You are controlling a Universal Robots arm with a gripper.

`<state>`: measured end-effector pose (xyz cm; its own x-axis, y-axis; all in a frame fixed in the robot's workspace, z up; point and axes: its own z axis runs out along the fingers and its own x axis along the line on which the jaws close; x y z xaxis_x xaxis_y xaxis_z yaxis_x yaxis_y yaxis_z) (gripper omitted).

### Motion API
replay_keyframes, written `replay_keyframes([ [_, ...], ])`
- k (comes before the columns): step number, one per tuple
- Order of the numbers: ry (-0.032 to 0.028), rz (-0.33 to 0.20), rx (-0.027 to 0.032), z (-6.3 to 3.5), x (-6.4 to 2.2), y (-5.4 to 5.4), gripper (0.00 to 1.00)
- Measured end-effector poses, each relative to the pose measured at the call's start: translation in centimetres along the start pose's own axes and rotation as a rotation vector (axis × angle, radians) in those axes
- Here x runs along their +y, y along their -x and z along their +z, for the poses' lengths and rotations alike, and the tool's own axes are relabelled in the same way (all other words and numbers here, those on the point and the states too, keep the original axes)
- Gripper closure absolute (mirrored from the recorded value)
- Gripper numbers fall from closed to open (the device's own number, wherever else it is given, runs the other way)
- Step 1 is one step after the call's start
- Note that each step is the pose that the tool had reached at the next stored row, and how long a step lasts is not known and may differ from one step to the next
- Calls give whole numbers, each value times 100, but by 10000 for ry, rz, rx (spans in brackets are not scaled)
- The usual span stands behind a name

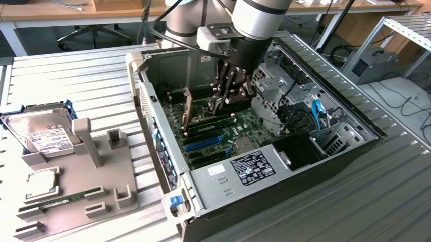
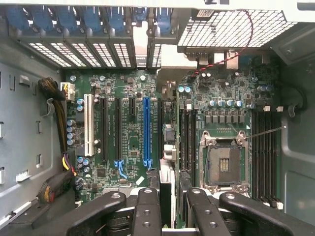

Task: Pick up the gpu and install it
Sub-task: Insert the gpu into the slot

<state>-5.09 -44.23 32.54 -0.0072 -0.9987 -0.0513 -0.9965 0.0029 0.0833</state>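
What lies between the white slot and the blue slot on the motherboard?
In the wrist view, empty black slots lie between the white slot and the blue slot.

Exterior view: you look from above and well off, down at the open computer case [image 1: 269, 151] on the desk [image 1: 81, 70]. Wrist view: close above, facing straight down onto the motherboard [image 2: 162, 132]. Shared: the motherboard [image 1: 215, 136].

gpu [image 2: 167, 187], thin dark card, edge-on, upright, clamped in end effector [image 2: 167, 216]
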Motion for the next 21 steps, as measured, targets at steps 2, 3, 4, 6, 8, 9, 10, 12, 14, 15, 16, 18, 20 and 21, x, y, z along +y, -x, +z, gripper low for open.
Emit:
replay_keyframes([
  [2, 0, 0, 0, 2, 3, -1, 74],
  [3, 0, 0, 0, 4, 5, -1, 74],
  [4, 0, 0, 0, 5, 7, -2, 74],
  [6, 0, 0, 0, 7, 11, -2, 74],
  [8, 0, 0, 0, 9, 15, -3, 74],
  [9, 0, 0, 0, 10, 17, -3, 74],
  [10, 0, 0, 0, 12, 19, -4, 74],
  [12, 0, 0, 0, 14, 22, -5, 74],
  [14, 0, 0, 0, 16, 26, -5, 74],
  [15, 0, 0, 0, 17, 28, -5, 74],
  [16, 0, 0, 0, 18, 30, -6, 74],
  [18, 0, 0, 0, 21, 34, -6, 74],
  [20, 0, 0, 0, 23, 37, -6, 74],
  [21, 0, 0, -1, 25, 39, -6, 74],
])
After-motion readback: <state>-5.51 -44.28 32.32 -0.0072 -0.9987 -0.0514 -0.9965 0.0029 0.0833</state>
